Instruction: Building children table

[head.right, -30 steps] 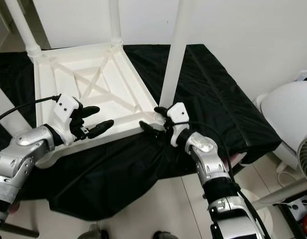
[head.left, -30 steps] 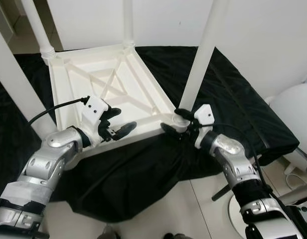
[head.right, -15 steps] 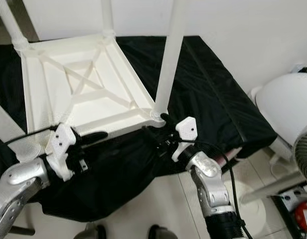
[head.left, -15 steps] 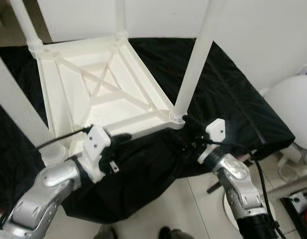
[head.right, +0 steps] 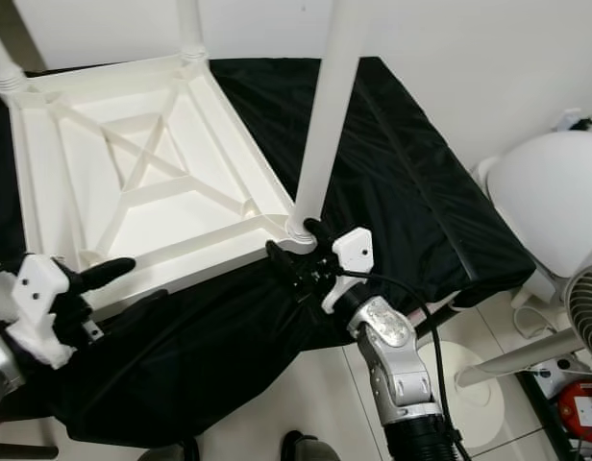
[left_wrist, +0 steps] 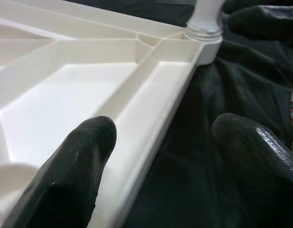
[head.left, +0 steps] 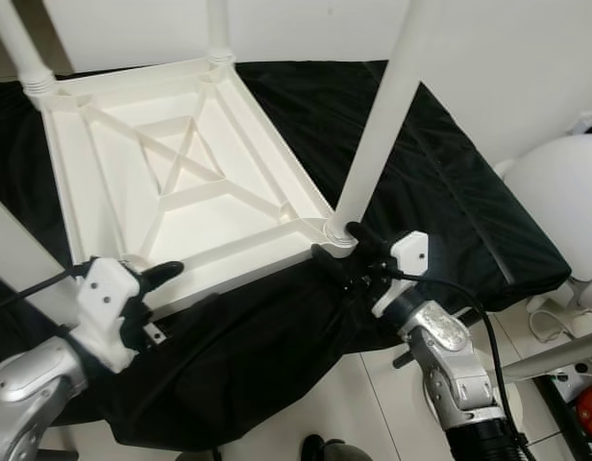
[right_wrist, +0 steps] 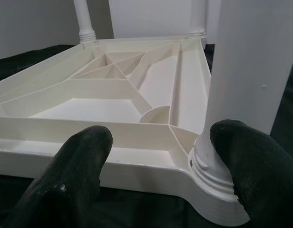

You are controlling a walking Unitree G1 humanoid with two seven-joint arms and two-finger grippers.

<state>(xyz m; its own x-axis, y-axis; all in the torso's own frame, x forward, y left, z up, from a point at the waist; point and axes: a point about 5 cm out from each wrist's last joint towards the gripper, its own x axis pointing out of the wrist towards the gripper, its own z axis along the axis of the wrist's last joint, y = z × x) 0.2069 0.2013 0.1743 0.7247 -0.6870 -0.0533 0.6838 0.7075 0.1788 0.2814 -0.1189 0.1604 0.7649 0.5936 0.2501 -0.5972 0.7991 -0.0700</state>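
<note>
Item: white children's table (head.left: 181,182), upside down on a black cloth (head.left: 440,182), ribbed underside up. We count legs seated at the far-left corner, the far corner, the near-right corner (head.left: 378,125), and one at the left edge (its socket is hard to see). Our right gripper (head.left: 336,252) is spread around the near-right leg's base; our left gripper (head.left: 147,288) is spread astride the near rim. Assembly looks nearly done; turning it upright seems to remain.

No readable writing anywhere here. The upturned white plastic table (head.left: 181,173) carries no lettering, and neither does the black cloth (head.left: 440,182) beneath.
</note>
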